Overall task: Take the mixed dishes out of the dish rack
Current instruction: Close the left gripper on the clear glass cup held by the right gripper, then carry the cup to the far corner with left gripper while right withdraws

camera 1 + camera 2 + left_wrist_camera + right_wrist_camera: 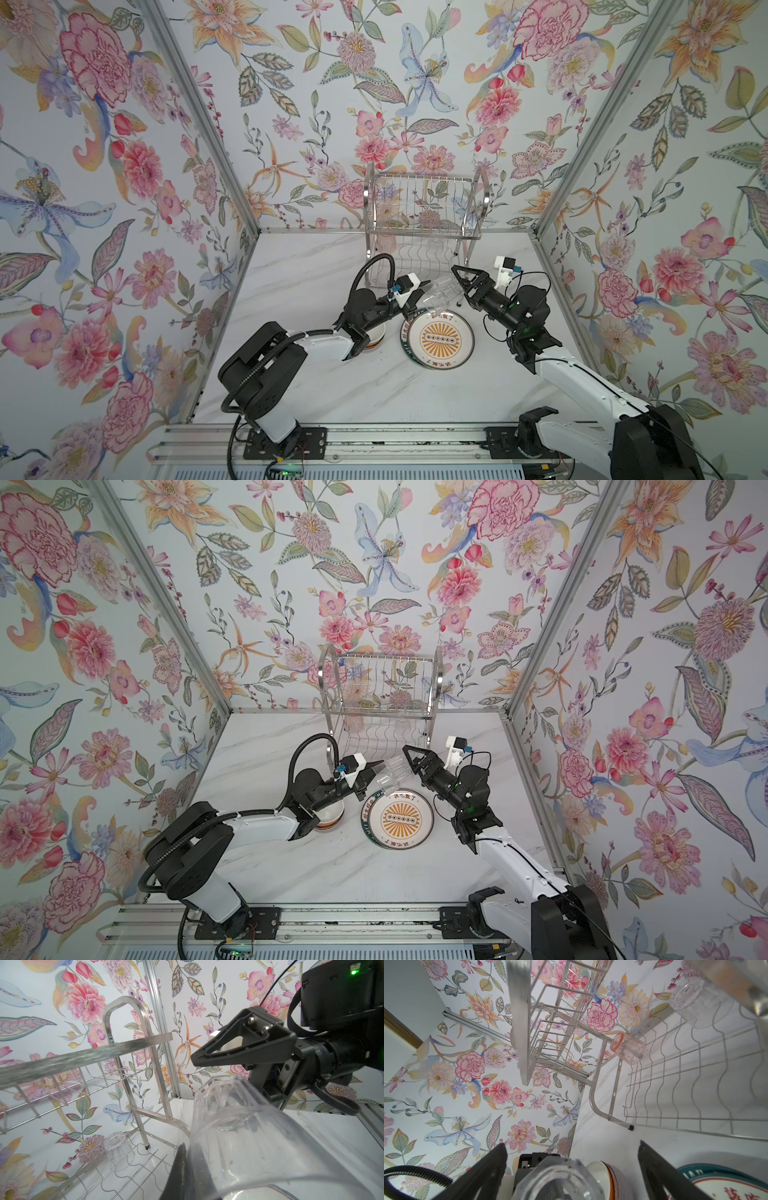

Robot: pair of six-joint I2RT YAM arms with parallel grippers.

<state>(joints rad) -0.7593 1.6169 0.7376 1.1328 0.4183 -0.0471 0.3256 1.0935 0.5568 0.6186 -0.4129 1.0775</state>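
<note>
The rack (pixel 422 234) stands at the back of the table (pixel 311 282). Its lower tier holds a clear tumbler (pixel 691 1001) and a pinkish tumbler (pixel 629 1049), both upturned. In front of it a third tumbler (pixel 442 293) hangs tilted above the table. The left gripper (pixel 419 297) is clamped on its rim, and the right gripper (pixel 458 286) is spread wide either side of its base. The sunburst plate (pixel 440 338) lies on a green-rimmed plate (pixel 405 332). Both rims carry Chinese characters, too small to read. Stacked bowls (pixel 376 336) sit beside them.
</note>
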